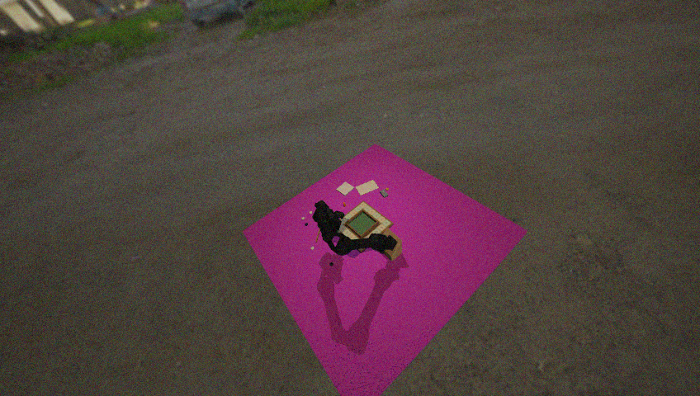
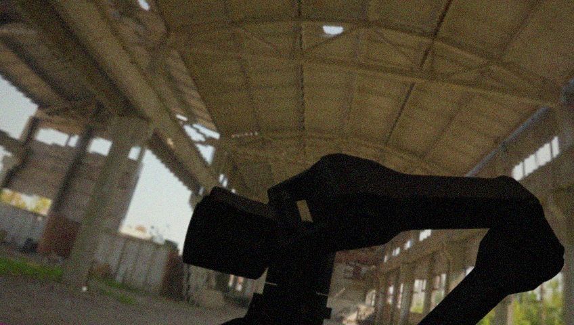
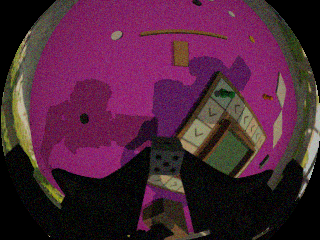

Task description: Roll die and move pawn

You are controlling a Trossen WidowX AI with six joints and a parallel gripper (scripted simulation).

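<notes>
In the wrist view the gripper (image 3: 166, 172) is pinching the die (image 3: 166, 158) between its two dark fingers, low in the middle of the frame. The die is grey with dark pips on the face turned to the camera; the count is too blurred to read. It is sitting above the magenta mat (image 3: 100, 74), with its shadow falling on the mat just above it in the frame.

The board (image 3: 223, 130) is lying to the right of the die, tilted in the frame, with pale squares carrying arrow marks around a green tray (image 3: 227, 152) framed in brown. The die is just beside the board's near corner, outside the tray. A small dark green shape, possibly the pawn (image 3: 224, 94), is standing on a square near the board's upper corner, though it is too small to be sure.

Across the upper part of the wrist view a thin yellow stick (image 3: 183, 32) is lying on the mat, with an orange block (image 3: 180, 54) just below it and a pale disc (image 3: 116, 35) to its left.

In the top view the black arm (image 1: 343, 235) is bending over the left edge of the board (image 1: 376, 211), near the middle of the frame, and two pale cards (image 1: 366, 186) are lying above it. The die is hidden there.

In the exterior view only the arm (image 2: 403, 201) is showing, dark against a hall roof
</notes>
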